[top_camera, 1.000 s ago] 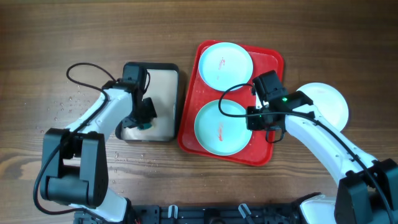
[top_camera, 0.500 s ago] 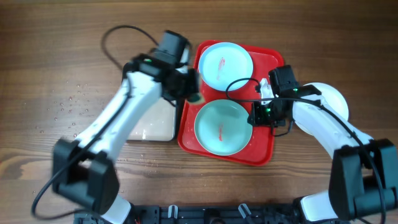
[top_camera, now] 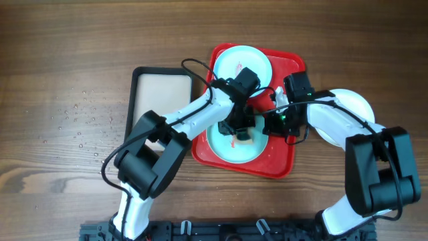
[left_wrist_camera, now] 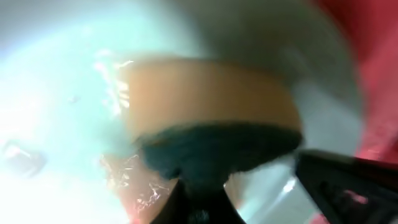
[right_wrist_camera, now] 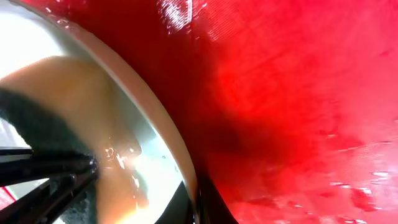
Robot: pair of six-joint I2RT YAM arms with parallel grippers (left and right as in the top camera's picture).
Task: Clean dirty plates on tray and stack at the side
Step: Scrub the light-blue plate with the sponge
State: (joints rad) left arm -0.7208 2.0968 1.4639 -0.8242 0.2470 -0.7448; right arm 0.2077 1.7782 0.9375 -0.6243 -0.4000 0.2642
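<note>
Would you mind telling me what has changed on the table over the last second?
The left gripper carried the sponge rightward from the cream tray to the red tray and now holds it on the near plate. The right gripper shifted slightly but kept to that plate's right rim. The far plate and the white plate stayed put.

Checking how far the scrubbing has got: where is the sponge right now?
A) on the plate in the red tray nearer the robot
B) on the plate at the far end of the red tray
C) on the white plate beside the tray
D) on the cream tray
A: the left gripper holds the sponge down on the middle of the nearer pale-blue plate in the red tray.
</note>
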